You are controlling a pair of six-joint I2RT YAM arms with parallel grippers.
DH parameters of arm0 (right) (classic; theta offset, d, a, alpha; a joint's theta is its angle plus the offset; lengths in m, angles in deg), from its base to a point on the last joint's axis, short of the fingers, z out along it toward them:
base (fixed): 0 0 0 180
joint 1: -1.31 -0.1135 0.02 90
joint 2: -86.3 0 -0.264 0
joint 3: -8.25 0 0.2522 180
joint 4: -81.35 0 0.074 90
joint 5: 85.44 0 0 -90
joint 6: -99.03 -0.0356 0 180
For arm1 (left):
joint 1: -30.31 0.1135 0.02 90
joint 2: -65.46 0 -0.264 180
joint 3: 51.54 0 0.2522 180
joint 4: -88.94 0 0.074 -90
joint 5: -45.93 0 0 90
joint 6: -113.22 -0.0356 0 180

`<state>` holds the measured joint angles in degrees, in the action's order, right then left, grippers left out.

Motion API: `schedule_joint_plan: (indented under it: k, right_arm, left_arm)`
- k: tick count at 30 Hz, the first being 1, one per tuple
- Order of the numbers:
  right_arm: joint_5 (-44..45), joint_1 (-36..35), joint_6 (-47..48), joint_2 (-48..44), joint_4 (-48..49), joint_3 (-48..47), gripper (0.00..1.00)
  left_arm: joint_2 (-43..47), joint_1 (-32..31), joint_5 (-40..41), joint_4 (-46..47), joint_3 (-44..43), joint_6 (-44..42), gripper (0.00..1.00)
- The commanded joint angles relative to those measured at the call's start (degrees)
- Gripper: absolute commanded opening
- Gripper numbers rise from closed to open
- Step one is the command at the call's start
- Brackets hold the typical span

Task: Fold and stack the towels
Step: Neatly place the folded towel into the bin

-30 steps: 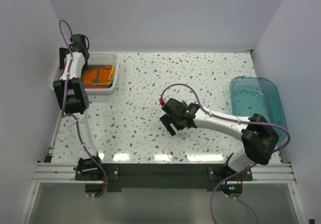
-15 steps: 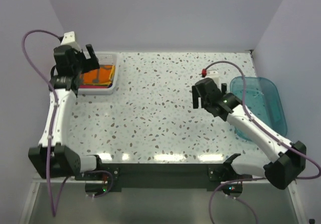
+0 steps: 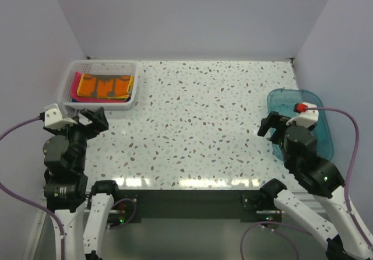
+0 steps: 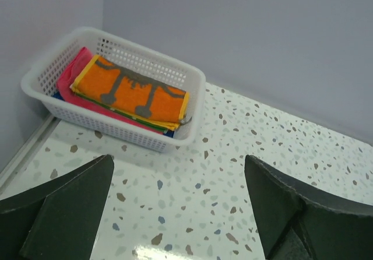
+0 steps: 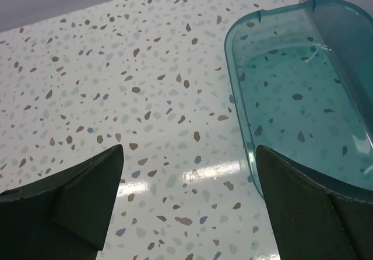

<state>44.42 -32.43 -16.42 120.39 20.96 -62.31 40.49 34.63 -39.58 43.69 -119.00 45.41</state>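
White slotted basket [image 4: 116,129] in corner of speckled table [image 4: 303,149], folded towels [image 4: 131,94] stacked inside, orange-faced uppermost, left gripper [image 4: 178,164] spread wide

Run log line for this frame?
towels: folded, stacked in white basket | left gripper: open, empty | right gripper: open, empty, beside blue tub

lower towels [image 4: 65,80] mostly hidden under top towel [image 4: 131,92], tub [image 5: 291,79] cropped

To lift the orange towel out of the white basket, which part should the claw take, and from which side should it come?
Probably from straight above, since the white basket's walls block a side approach. The orange towel lies flat on top, so pinch its yellow-trimmed end beside the basket's right wall. The open left claw is the nearer one.
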Motion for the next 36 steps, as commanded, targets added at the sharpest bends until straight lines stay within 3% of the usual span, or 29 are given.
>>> schedule_joint_plan:
  k: [1, 7, 16, 36]
  right_arm:
    - [0.3, 0.0, 3.6, -6.0, 2.4, 4.3, 0.99]
    - [-3.4, 0.0, 8.0, -14.8, 6.2, 8.5, 0.99]
    - [0.2, 0.0, 10.0, -20.9, 8.5, 11.6, 0.99]
    - [3.1, -0.1, 9.1, -22.8, 7.2, 12.8, 0.99]
  left_arm:
    - [2.3, -3.5, 9.5, -10.7, 0.7, 1.8, 1.00]
    - [8.5, -8.6, 14.5, -16.7, -3.3, 0.7, 1.00]
    - [11.0, -11.1, 14.6, -17.9, -2.6, 2.1, 1.00]
    - [8.7, -11.6, 15.0, -17.0, -2.1, 3.2, 1.00]
